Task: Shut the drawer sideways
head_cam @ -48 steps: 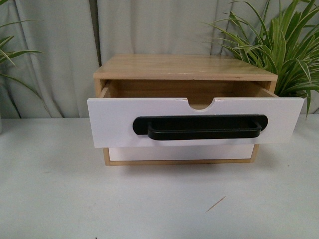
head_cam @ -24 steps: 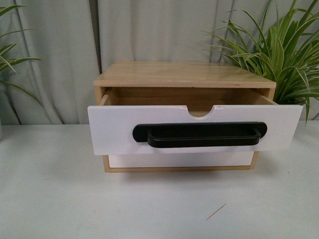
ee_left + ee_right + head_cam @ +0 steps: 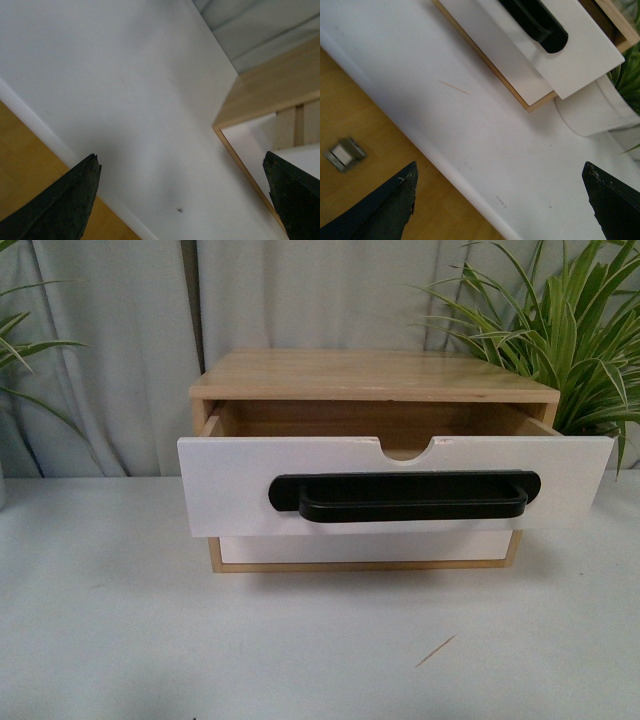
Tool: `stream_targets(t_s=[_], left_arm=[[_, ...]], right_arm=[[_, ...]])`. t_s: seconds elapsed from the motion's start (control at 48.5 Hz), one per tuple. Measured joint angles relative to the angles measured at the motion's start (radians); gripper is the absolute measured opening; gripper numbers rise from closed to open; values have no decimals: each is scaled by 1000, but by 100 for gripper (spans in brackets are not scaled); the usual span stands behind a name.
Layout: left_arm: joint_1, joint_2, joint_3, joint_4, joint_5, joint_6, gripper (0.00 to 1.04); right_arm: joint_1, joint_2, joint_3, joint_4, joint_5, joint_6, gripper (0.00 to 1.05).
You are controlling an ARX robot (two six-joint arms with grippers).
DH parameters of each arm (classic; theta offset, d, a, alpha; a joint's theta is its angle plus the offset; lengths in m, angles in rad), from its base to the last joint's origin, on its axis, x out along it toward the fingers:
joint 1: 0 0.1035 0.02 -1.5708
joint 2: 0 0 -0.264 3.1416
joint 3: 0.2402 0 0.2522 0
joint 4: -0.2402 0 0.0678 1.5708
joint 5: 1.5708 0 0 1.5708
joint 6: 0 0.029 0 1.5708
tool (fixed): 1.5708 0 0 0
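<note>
The drawer (image 3: 240, 490) has a white front, a long black bar handle (image 3: 405, 496) and a half-round notch in its top edge. It stands pulled out of a wooden cabinet (image 3: 370, 375) in the front view. Neither gripper shows there. In the left wrist view my left gripper (image 3: 185, 197) is open and empty over the white table, with the cabinet's corner (image 3: 270, 90) beside it. In the right wrist view my right gripper (image 3: 502, 200) is open and empty above the table's front edge, short of the drawer (image 3: 580, 55).
A plain white lower drawer (image 3: 360, 546) sits under the open one. Leafy plants stand at the back right (image 3: 570, 330) and far left (image 3: 25, 350). A thin wooden sliver (image 3: 436, 650) lies on the white table (image 3: 120, 640). A white plant pot (image 3: 592, 107) stands beside the cabinet.
The front view has shifted slightly down and back up; the drawer and cabinet look the same relative to each other.
</note>
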Motion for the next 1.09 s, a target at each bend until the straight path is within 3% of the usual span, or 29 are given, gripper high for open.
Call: stream_targets(t_s=[0.124,0.371,0.66,1.093], left_arm=[[-46,132,36,110,39,-54,99],[-104,388,167,279,118,-27,99],[-93,562,330,333,194,61,99],[-50,653,439,356,269,155,99]], right_arm=[[-3,54,-13,42,3,-158,96],[-2,209,-19,197,31,-270,96],[39,465,26,417,78,-257,96],[107,671,211,524,141,-165,96]])
